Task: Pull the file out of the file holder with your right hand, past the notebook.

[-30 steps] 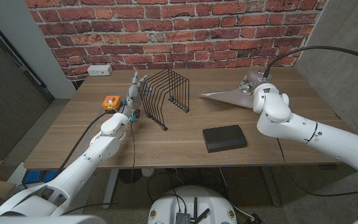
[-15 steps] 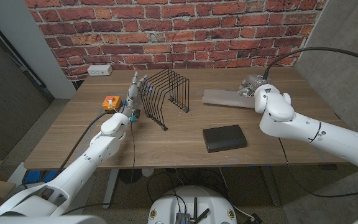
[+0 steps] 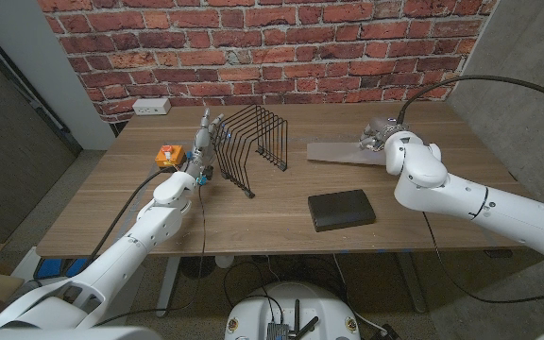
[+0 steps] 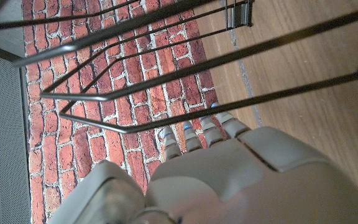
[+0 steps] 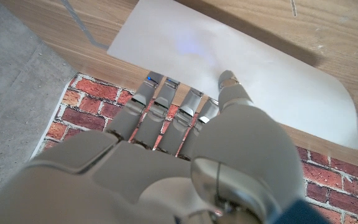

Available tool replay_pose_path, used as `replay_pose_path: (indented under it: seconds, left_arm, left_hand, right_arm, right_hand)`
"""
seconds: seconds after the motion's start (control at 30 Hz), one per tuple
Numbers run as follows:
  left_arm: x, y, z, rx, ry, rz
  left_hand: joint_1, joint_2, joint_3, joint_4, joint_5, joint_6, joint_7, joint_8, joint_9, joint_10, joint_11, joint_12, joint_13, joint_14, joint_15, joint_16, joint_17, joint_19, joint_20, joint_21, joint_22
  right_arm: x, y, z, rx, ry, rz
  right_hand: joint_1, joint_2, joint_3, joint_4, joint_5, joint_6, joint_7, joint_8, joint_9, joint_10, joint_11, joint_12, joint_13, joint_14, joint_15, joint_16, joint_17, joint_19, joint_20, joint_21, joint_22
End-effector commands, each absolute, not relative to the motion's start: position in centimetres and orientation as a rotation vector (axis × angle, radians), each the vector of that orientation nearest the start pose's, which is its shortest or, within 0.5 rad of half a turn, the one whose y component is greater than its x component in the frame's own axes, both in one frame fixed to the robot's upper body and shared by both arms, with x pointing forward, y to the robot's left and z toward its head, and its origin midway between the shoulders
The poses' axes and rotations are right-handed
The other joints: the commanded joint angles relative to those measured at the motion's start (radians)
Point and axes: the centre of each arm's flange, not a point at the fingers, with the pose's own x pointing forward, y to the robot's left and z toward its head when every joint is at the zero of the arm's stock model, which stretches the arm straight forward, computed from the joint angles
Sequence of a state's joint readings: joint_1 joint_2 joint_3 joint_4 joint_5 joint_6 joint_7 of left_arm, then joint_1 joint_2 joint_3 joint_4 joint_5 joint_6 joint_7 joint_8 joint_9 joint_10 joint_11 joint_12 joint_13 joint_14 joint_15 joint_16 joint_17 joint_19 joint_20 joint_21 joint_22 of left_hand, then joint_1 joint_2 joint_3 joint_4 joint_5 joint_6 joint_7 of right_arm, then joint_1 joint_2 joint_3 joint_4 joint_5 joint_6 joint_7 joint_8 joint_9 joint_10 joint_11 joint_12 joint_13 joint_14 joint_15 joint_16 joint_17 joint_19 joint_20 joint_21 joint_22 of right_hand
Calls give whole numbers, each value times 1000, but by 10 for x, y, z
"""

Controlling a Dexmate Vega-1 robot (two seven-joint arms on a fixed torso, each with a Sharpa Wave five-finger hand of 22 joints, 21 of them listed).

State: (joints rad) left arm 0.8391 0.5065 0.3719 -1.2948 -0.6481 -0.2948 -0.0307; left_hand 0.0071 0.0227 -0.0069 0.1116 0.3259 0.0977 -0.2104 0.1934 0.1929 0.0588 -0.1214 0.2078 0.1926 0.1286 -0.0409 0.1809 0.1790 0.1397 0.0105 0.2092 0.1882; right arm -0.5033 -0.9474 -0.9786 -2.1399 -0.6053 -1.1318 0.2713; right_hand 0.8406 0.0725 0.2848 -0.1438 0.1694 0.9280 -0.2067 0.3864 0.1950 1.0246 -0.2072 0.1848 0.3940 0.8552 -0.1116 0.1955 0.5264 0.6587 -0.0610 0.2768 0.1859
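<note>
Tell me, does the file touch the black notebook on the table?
Apart. In the head view bare wood shows between the file and the notebook.

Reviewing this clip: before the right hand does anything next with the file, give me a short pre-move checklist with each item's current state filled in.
1. File out of the file holder: ok. The file lies beyond the notebook, apart from the wire file holder, whose slots look empty.
2. Right hand's hold on the file: ok. In the right wrist view the right hand has fingers over the sheet's edge and the thumb on its face.
3. File fully resting on the table: no.
4. Left hand steadying the holder: ok. The left hand is at the holder's side; actual contact cannot be told.
5. Notebook undisturbed: ok, flat, clear of both hands.
</note>
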Motion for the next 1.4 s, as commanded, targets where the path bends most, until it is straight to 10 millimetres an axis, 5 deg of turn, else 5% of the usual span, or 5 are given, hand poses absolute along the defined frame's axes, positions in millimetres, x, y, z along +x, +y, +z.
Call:
replay_pose_path:
  seconds: [0.03, 0.93, 1.07, 1.4]
  left_arm:
    - [653, 289, -29, -42, -594, -207]
    - [653, 289, -29, -42, -594, -207]
    - [653, 290, -28, -42, -594, -207]
    - [654, 289, -29, -42, -594, -207]
  left_hand:
    - [0, 7, 4, 3, 6, 0, -9, 6, 5, 2, -5, 7, 6, 7, -1, 6, 2, 6, 2, 7, 5]
    - [0, 7, 4, 3, 6, 0, -9, 6, 5, 3, -6, 7, 6, 7, -1, 6, 2, 6, 1, 7, 5]
    - [0, 7, 4, 3, 6, 0, -9, 6, 5, 3, -6, 7, 6, 7, -1, 6, 2, 6, 1, 7, 5]
    - [0, 7, 4, 3, 6, 0, -9, 6, 5, 3, -5, 7, 6, 7, -1, 6, 2, 6, 1, 7, 5]
  right_arm:
    - [561, -237, 34, -1502, -92, -241]
    - [569, -245, 25, -1540, 6, -174]
    - [571, -248, 24, -1546, 31, -159]
    - [570, -250, 27, -1561, 60, -122]
  right_hand:
    - [4, 1, -3, -6, 4, -12, -2, -3, 0, -8, 3, 2, 2, -12, -112, 5, 1, -6, -109, -7, 2]
    - [4, -30, -33, -13, 9, -105, -6, -54, -1, -115, 2, -10, -18, -96, -107, 5, -1, -25, -101, -24, 0]
    - [-7, -32, -43, -6, 10, -157, -4, -82, -2, -159, 2, -11, -26, -124, -101, 7, -1, -32, -92, -30, 0]
    - [-18, -51, -66, -5, 16, -208, -12, -107, 7, -241, 1, -11, -42, -200, -95, 4, -3, -55, -71, -48, -4]
